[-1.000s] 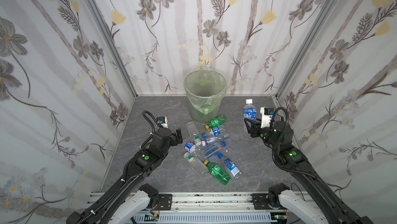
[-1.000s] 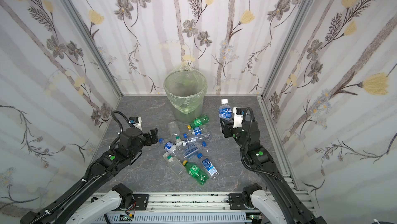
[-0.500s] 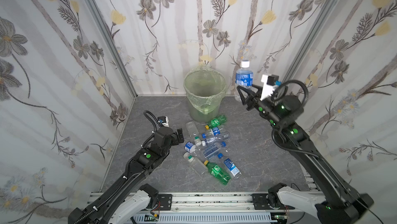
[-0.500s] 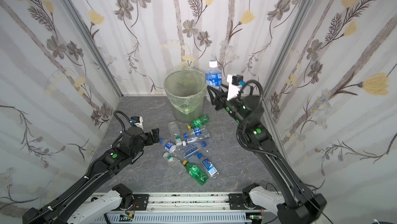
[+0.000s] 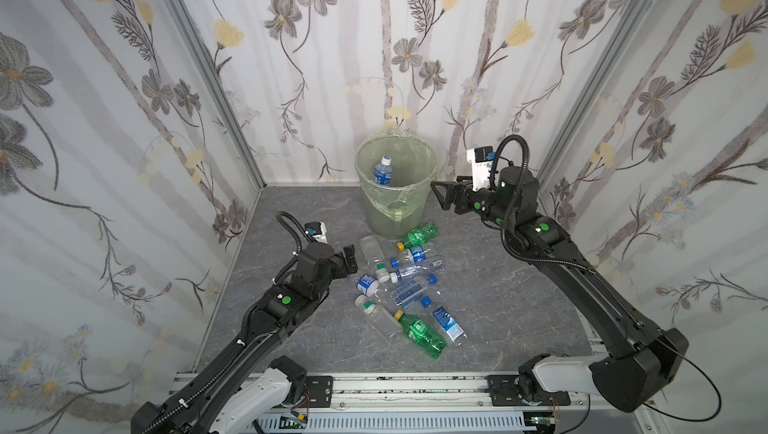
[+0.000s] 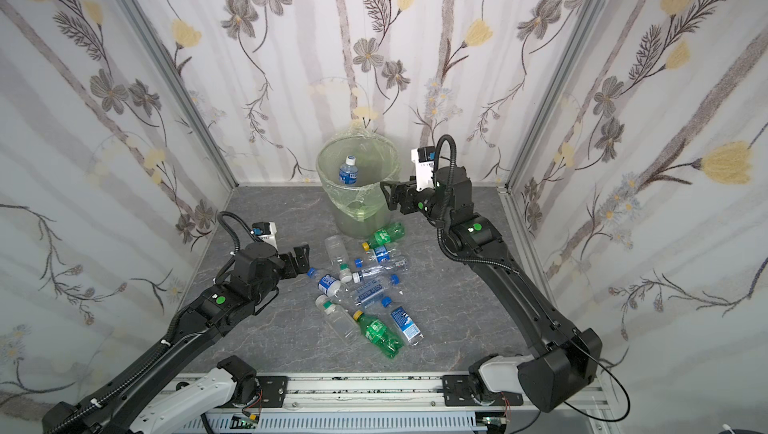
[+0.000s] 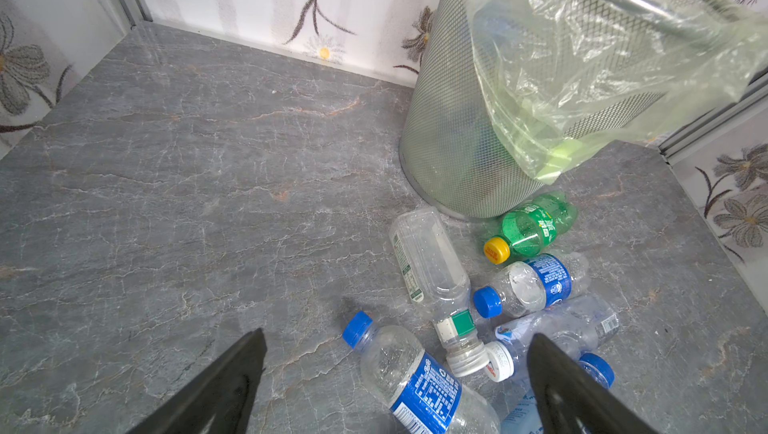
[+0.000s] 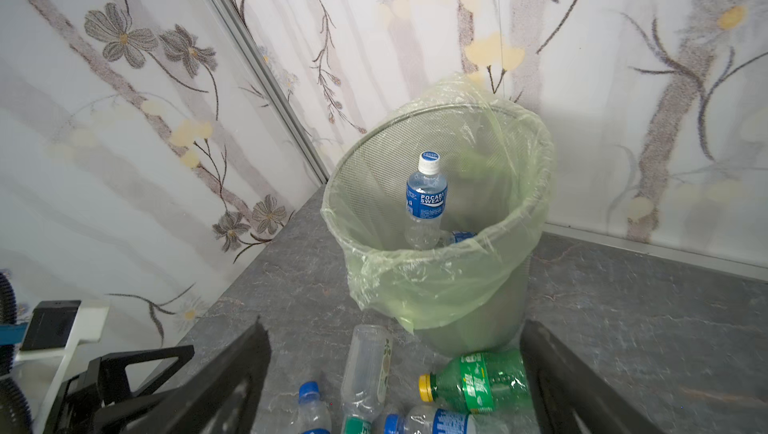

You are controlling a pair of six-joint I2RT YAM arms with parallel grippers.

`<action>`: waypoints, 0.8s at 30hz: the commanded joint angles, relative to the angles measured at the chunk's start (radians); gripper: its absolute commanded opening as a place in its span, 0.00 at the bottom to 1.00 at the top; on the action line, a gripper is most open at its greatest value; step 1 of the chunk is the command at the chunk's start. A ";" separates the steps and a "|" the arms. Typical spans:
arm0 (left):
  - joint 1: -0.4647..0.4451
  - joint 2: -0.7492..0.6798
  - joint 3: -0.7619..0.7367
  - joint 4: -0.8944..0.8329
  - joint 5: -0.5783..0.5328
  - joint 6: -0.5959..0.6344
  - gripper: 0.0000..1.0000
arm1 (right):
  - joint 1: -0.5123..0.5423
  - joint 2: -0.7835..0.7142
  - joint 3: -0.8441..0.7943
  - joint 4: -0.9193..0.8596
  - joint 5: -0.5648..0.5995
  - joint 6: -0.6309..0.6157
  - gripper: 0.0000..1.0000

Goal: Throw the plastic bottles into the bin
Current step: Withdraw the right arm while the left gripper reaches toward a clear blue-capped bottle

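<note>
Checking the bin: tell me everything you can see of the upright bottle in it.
The bottle is clear thin plastic with a blue POCARI SWEAT label and a white cap topped blue. It is upright, cap up, inside the bin. Nothing grips it; whether its base rests on the lower bottle is unclear.

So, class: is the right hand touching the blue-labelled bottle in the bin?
Apart. The right wrist view shows the blue-labelled bottle inside the bin, clear of the open right hand.
</note>
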 commanded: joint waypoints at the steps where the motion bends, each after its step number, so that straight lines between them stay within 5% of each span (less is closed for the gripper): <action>1: 0.000 0.001 -0.013 0.019 0.005 -0.020 1.00 | -0.014 -0.084 -0.124 0.074 0.043 -0.003 0.95; 12: 0.000 0.058 -0.006 0.019 0.075 0.057 1.00 | -0.089 -0.337 -0.511 0.039 0.118 0.043 0.96; 24: 0.000 0.177 -0.036 -0.006 0.230 -0.023 1.00 | -0.092 -0.404 -0.657 -0.049 0.176 0.079 0.96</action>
